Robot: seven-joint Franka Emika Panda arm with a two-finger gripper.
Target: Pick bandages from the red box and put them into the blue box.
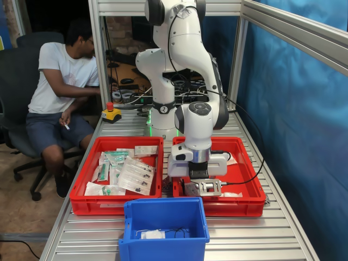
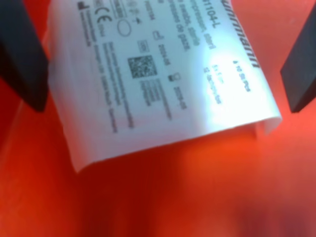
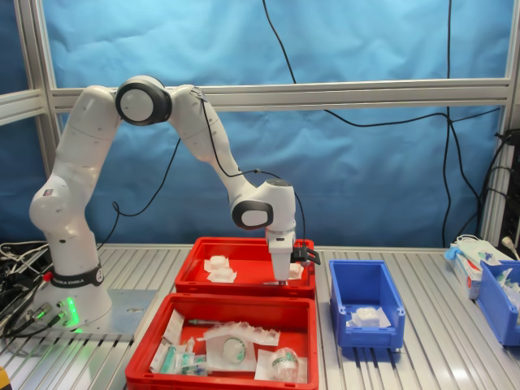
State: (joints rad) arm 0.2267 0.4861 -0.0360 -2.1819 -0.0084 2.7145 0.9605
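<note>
My gripper (image 2: 160, 64) is open and low inside the red box (image 2: 148, 197). Its two black fingers (image 2: 19, 54) stand either side of a white printed bandage pouch (image 2: 158, 84) lying on the red floor, apart from it. In the first exterior view the gripper (image 1: 187, 191) is near the front wall of the red box (image 1: 247, 201), with another bandage (image 1: 232, 194) beside it. In the second exterior view the gripper (image 3: 279, 279) is in the far red box (image 3: 244, 286), with two bandages (image 3: 218, 268) to its left. The blue box (image 1: 163, 225) (image 3: 366, 329) holds one white pouch (image 3: 366, 315).
A twin red crate (image 1: 87, 204) (image 3: 154, 345) full of long clear packets stands beside the red box. A seated person (image 1: 60, 87) and a red stop button (image 1: 110, 111) are at the first exterior view's left. Another blue bin (image 3: 497, 305) and a white carton (image 3: 467, 264) stand at the second exterior view's right.
</note>
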